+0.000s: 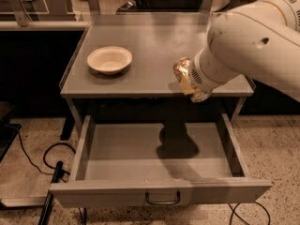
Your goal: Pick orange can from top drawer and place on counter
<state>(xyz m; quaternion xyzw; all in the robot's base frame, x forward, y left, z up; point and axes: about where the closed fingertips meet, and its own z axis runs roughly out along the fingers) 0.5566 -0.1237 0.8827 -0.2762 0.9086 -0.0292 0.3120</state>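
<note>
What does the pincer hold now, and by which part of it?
The pincer holds the orange can at the front edge of the counter; the arm hides the exact grip place.

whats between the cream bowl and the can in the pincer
Only bare grey metal counter, in the camera view; the pincer holds the shiny orange can over its front right edge.

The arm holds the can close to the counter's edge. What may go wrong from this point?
1. The gripper holds the orange can near the front edge of the counter. If it is released here, it may tip or roll off into the open top drawer below.
2. The bulky arm hides much of the can, so the grip is hard to judge and the can might slip.
</note>
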